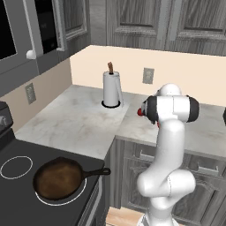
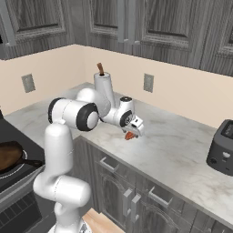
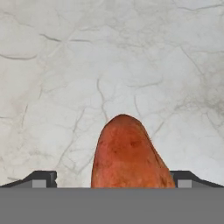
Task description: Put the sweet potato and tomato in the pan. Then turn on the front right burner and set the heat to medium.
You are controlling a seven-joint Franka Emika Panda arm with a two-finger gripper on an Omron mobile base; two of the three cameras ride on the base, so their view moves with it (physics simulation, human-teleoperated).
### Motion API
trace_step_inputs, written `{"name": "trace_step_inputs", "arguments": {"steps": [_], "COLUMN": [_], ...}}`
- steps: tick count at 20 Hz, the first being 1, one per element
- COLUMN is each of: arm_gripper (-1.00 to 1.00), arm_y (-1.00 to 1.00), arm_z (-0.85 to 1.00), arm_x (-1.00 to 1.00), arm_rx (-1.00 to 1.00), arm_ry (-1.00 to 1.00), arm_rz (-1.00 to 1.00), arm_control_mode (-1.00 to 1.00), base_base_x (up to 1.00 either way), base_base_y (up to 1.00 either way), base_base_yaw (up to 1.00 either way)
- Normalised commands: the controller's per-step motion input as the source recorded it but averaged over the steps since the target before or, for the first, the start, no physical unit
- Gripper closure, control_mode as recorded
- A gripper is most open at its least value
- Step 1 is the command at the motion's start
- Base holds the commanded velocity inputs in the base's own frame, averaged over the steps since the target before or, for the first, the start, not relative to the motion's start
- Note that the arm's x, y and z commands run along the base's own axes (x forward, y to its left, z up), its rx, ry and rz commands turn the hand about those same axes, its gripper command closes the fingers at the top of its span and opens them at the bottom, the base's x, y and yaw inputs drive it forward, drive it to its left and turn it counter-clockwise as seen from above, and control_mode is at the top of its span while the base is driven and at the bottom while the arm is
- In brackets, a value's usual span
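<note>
The sweet potato (image 3: 127, 153), an orange-pink tapered lump, lies on the marble counter between my two dark fingertips (image 3: 43, 178), which stand wide apart. My gripper (image 2: 135, 126) is open and hangs just over the sweet potato (image 2: 131, 135), with no grip on it. A small bright-red patch, apparently the tomato (image 1: 140, 112), peeks out beside my arm's upper joint. The pan (image 1: 59, 178) rests on the front right burner (image 1: 66, 201) of the black stovetop, handle pointing right toward the counter. The pan's edge (image 2: 7, 157) also appears at the far left.
A paper towel holder (image 1: 111, 88) stands at the back of the counter corner. A dark toaster (image 2: 223, 148) sits far right. A smaller burner ring (image 1: 16, 167) lies left of the pan. The counter's front edge (image 2: 136, 170) runs above grey drawers.
</note>
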Motion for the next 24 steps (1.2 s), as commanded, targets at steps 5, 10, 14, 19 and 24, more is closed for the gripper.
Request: {"name": "trace_step_inputs", "arguments": {"steps": [5, 10, 14, 19, 24], "arm_gripper": [-1.0, 1.0, 1.0, 1.0, 1.0], "arm_y": [-0.23, -0.03, 0.0, -0.04, 0.04], "arm_z": [-0.21, -0.17, -0.12, -0.02, 0.45], "arm_x": [0.0, 0.0, -0.01, -0.29, -0.73], "arm_rx": [0.0, 0.0, 0.0, 0.0, 0.0], "arm_ry": [0.0, 0.0, 0.0, -0.07, -0.43], "arm_rz": [0.0, 0.0, 0.0, 0.0, 0.0], "arm_control_mode": [-1.0, -1.0, -1.0, -1.0, -1.0], "base_base_x": [0.0, 0.0, 0.0, 0.0, 0.0], "base_base_y": [0.0, 0.0, 0.0, 0.0, 0.0], "base_base_yaw": [0.0, 0.0, 0.0, 0.0, 0.0]}}
